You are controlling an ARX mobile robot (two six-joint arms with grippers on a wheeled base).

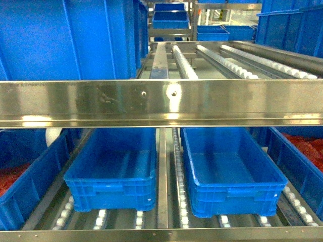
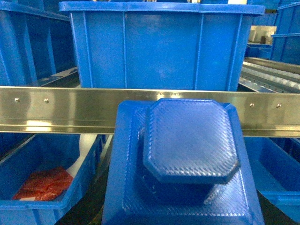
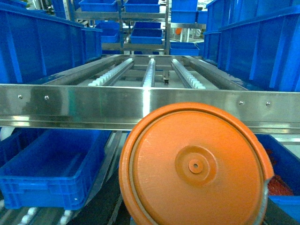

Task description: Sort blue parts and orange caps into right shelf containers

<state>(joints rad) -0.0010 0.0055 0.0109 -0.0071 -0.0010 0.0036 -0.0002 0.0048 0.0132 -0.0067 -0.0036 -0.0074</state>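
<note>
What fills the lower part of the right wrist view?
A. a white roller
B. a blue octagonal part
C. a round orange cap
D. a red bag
C: a round orange cap with a small hub at its centre sits close to the camera, in front of the steel rail; the blue part shows in the left wrist view instead.

Very little of the robot's own body shows. In the right wrist view, at about four o'clock, a narrow dark grey strip (image 3: 268,197) runs smooth and unmarked; whether it belongs to the right gripper cannot be told
</note>
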